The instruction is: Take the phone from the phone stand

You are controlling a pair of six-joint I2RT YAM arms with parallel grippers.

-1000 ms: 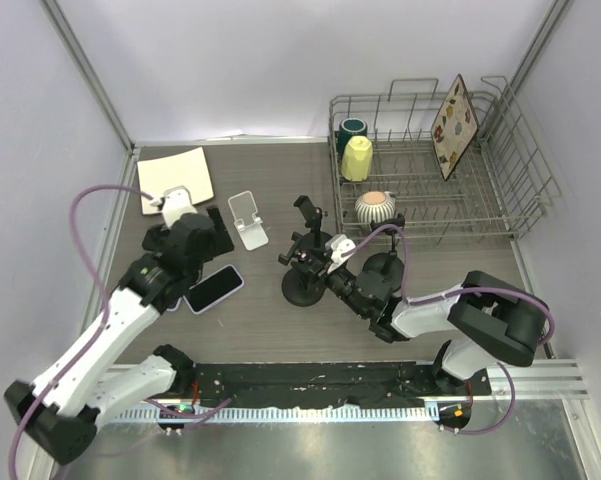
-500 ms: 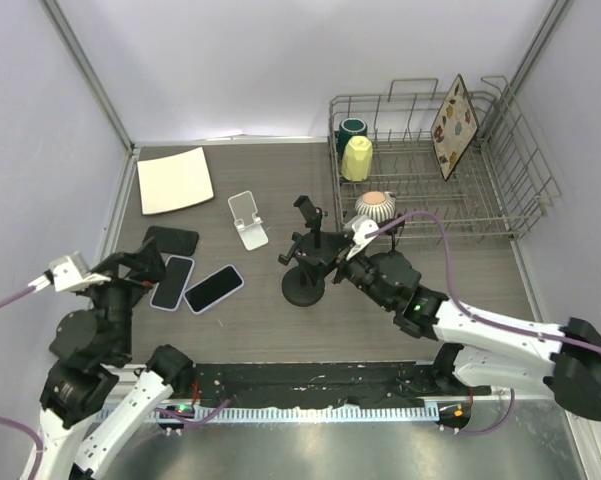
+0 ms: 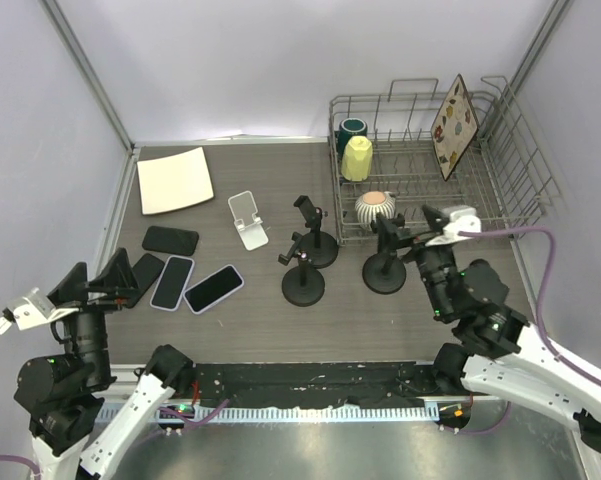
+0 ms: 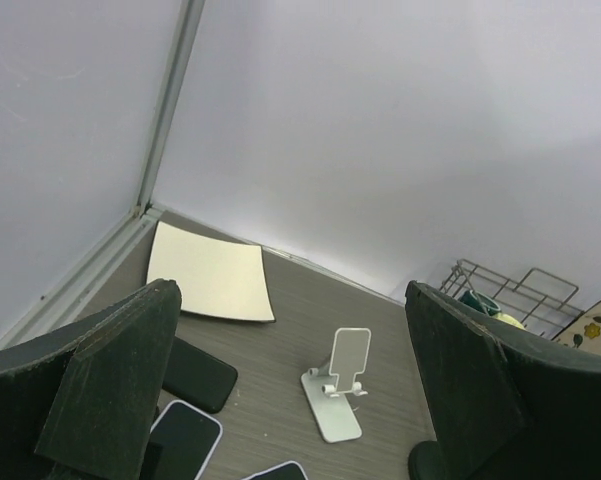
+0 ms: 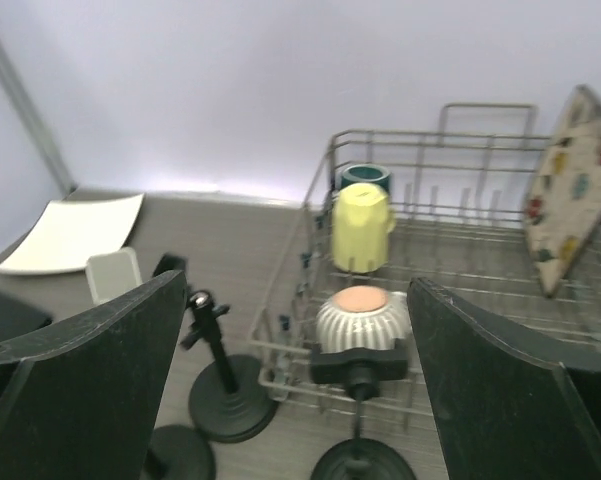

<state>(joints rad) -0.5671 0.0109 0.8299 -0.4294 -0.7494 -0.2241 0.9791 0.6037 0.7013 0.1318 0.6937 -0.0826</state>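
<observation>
Left gripper spread | right gripper spread (beside rack) | phones flat on table

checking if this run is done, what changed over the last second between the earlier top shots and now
Both arms pulled back toward their bases: the left gripper left the phones, and the right gripper left the black stands. Both are open and hold nothing. Unmoved: the phones flat on the table, the empty white stand, the plate and the dish rack.
</observation>
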